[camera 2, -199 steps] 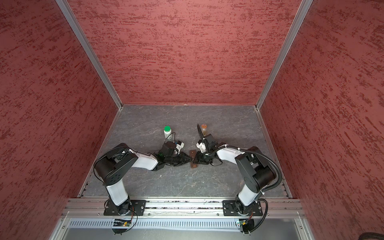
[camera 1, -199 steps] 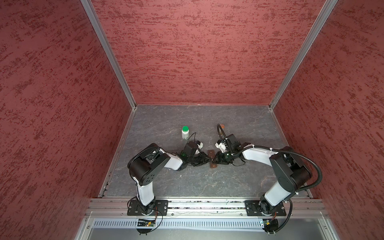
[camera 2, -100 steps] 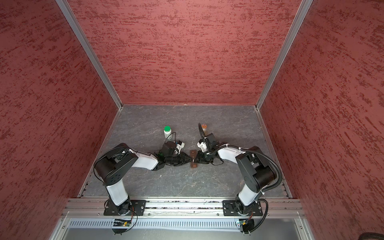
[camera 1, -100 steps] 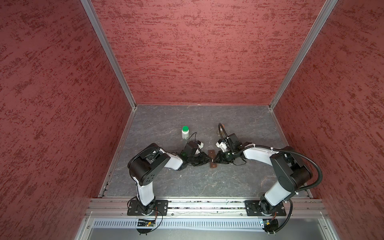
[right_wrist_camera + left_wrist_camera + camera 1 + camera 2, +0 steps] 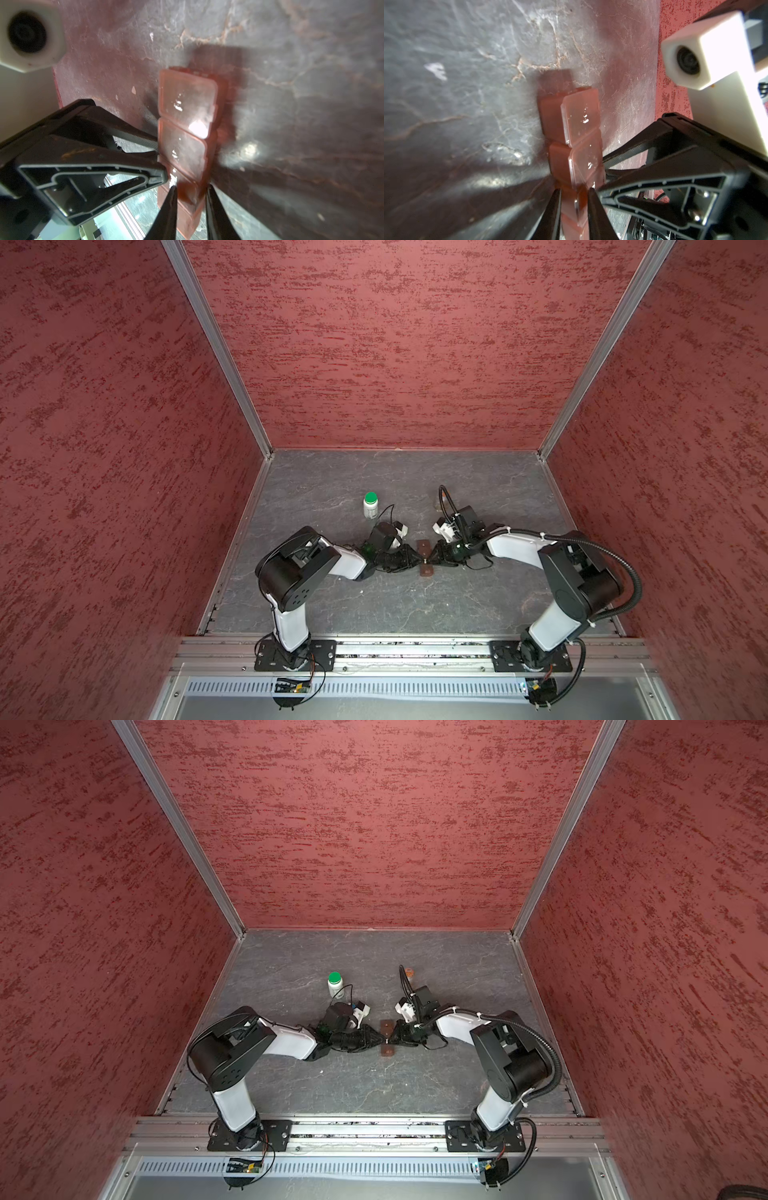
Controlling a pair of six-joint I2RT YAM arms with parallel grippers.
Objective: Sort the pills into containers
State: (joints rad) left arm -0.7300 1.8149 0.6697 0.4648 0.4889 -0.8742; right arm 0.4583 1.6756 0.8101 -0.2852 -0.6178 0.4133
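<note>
A reddish see-through pill organizer (image 5: 426,558) (image 5: 387,1038) lies on the grey table between my two arms, a strip of several lidded compartments (image 5: 579,116) (image 5: 185,108). The left gripper (image 5: 416,561) (image 5: 380,1041) (image 5: 574,190) comes at its middle from the left and is shut on one compartment. From the right, the right gripper (image 5: 434,558) (image 5: 395,1038) (image 5: 191,187) is shut on the same middle part, tip to tip with the left. All lids that show look closed. No pills can be made out.
A white bottle with a green cap (image 5: 370,506) (image 5: 335,984) stands behind the left gripper. A small orange-capped vial (image 5: 444,497) (image 5: 409,971) stands behind the right wrist, partly hidden by a cable. A white speck (image 5: 321,1072) lies in front of the left arm.
The right gripper, already at the organizer, has closed further on it. The left gripper has kept its hold and place.
</note>
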